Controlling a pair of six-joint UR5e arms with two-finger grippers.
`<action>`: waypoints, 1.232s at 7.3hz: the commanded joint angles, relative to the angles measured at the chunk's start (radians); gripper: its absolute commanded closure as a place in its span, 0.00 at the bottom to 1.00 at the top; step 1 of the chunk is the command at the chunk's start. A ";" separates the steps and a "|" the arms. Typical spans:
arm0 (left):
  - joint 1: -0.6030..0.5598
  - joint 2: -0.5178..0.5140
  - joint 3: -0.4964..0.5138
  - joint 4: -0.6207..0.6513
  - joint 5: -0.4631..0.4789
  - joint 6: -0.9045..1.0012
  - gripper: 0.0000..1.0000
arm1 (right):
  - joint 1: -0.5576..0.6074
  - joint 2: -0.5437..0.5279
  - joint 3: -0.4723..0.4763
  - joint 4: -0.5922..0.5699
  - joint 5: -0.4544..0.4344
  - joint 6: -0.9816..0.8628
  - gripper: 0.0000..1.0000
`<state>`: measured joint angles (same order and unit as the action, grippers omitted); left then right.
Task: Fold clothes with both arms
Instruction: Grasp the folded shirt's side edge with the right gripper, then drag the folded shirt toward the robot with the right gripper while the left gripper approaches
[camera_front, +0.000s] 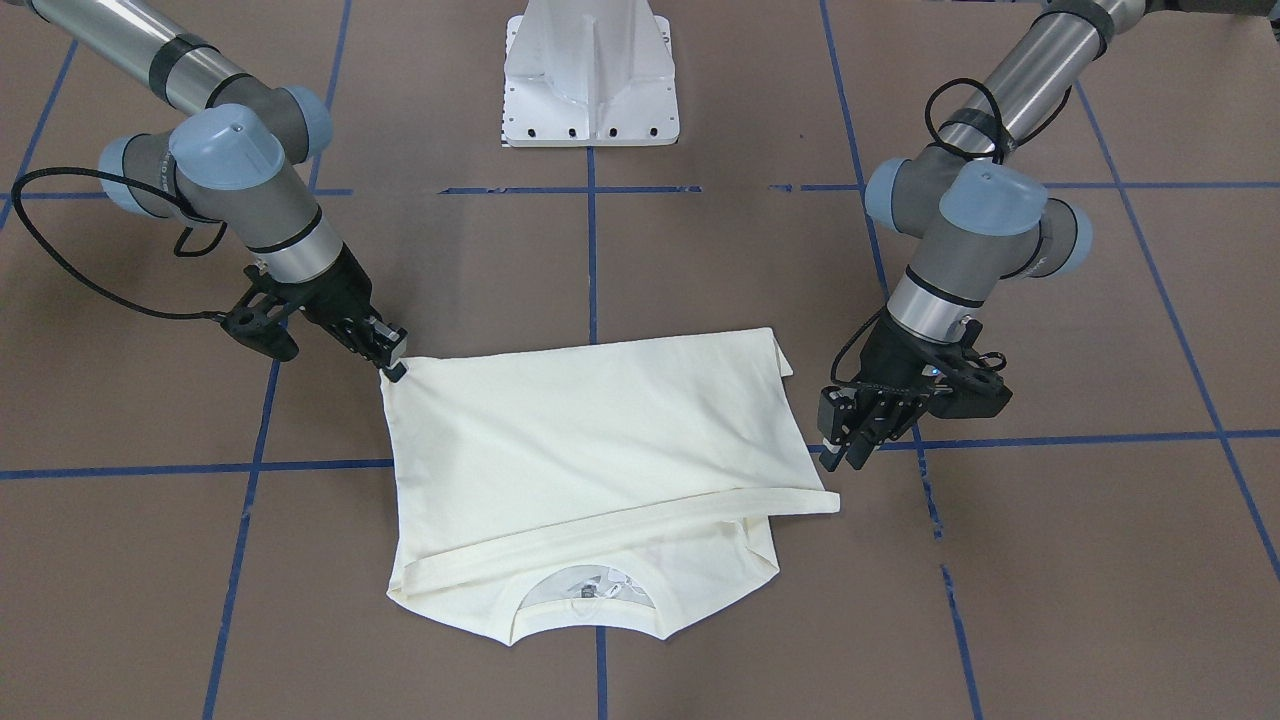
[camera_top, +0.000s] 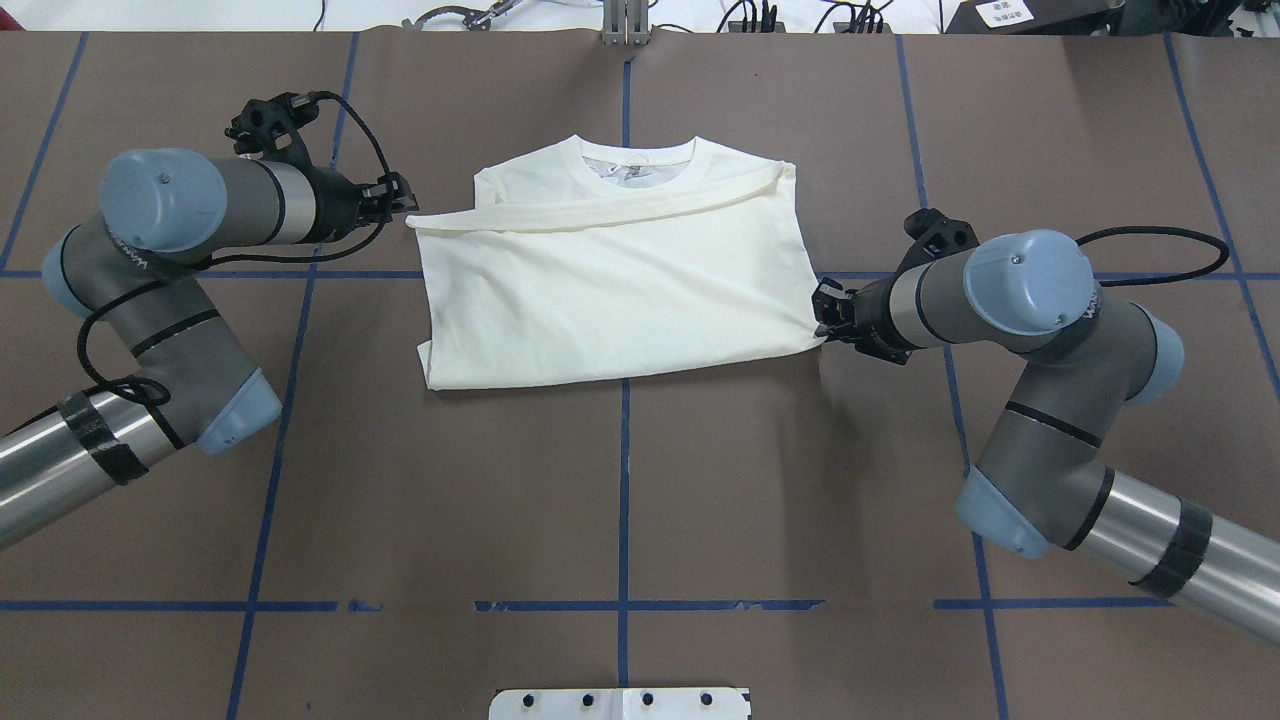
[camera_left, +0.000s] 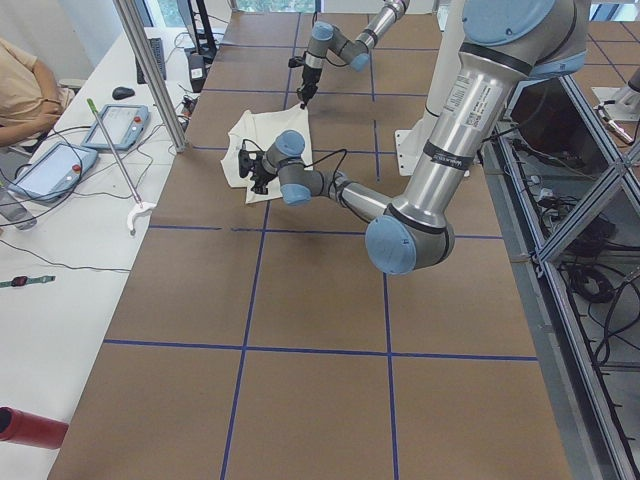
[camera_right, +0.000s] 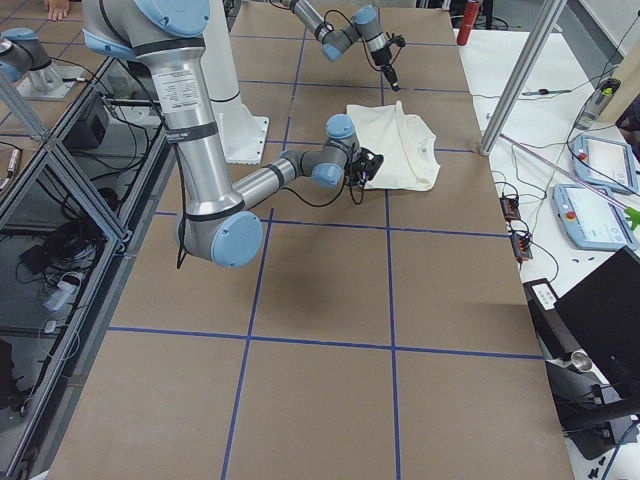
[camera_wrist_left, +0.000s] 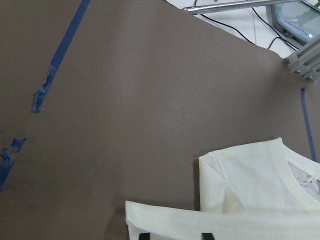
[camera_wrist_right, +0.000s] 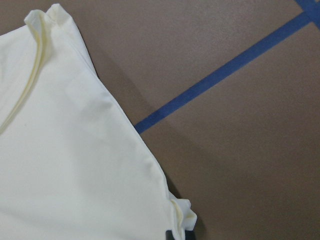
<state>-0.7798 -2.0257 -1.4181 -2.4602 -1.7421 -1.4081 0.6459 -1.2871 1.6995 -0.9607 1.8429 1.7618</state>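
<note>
Right gripper (camera_front: 393, 368) and left gripper (camera_front: 838, 455) are set at opposite sides of the brown surface (camera_top: 620, 500), where the cream T-shirt (camera_top: 620, 290) is laid folded. A shirt corner is pinched by the right; the left is spread beside the hem's end.

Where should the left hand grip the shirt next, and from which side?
Probably the pointed end of the folded band, jutting out from the shirt. Come in low over the bare table on the robot's left, where the left hand is.
</note>
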 joint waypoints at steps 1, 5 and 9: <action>0.001 -0.005 -0.004 -0.002 -0.014 -0.002 0.55 | -0.052 -0.180 0.230 -0.003 0.004 0.011 1.00; 0.005 -0.013 -0.060 -0.014 -0.121 -0.009 0.55 | -0.479 -0.423 0.615 -0.003 0.029 0.299 1.00; 0.095 -0.002 -0.200 0.000 -0.209 -0.320 0.53 | -0.407 -0.422 0.617 -0.003 0.010 0.298 0.00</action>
<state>-0.7315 -2.0357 -1.5505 -2.4685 -1.9220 -1.5974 0.1899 -1.7088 2.3148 -0.9633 1.8536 2.0606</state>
